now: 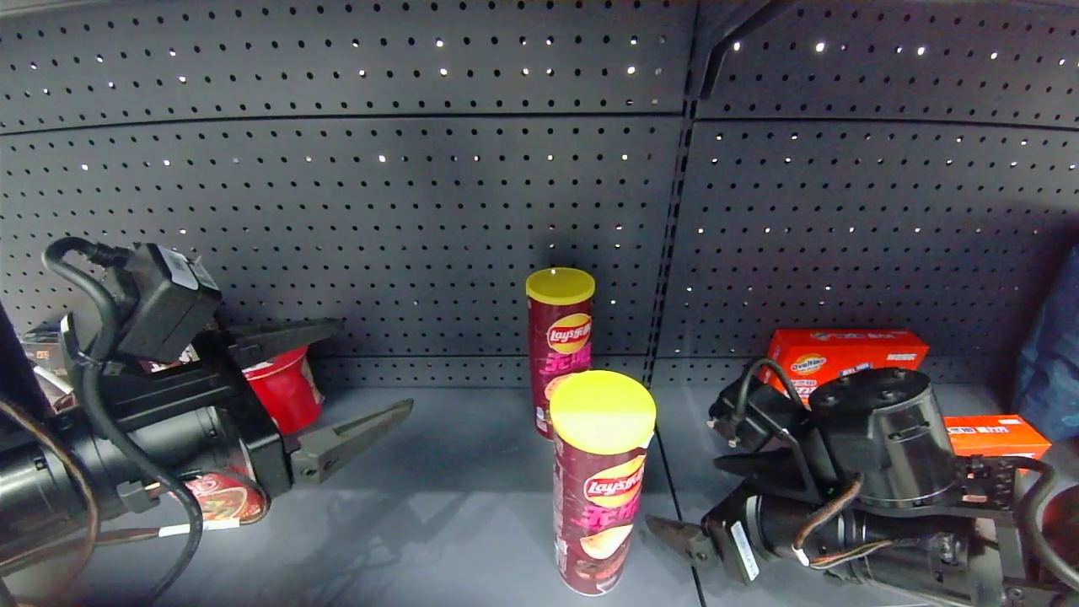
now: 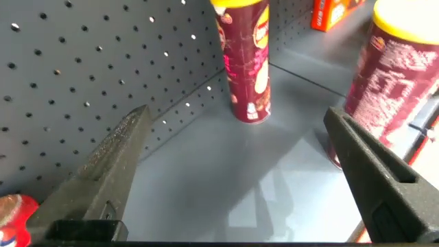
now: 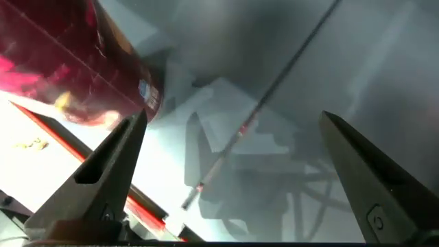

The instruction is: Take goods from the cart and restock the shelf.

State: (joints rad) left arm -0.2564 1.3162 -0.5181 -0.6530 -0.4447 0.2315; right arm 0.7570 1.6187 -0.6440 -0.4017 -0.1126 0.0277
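Shelf (image 1: 455,489) carries front chip can (image 1: 601,480) between left gripper (image 1: 371,367) and right gripper (image 3: 233,120), both spread wide, empty; rear chip can (image 1: 560,354) behind. Orange boxes (image 1: 843,354) right, red cup (image 1: 287,388) left.

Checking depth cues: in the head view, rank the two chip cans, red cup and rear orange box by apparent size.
1. Front chip can, nearest the camera.
2. Rear chip can and orange box: alike, box partly hidden, so unranked.
3. Red cup, partly behind the left gripper.
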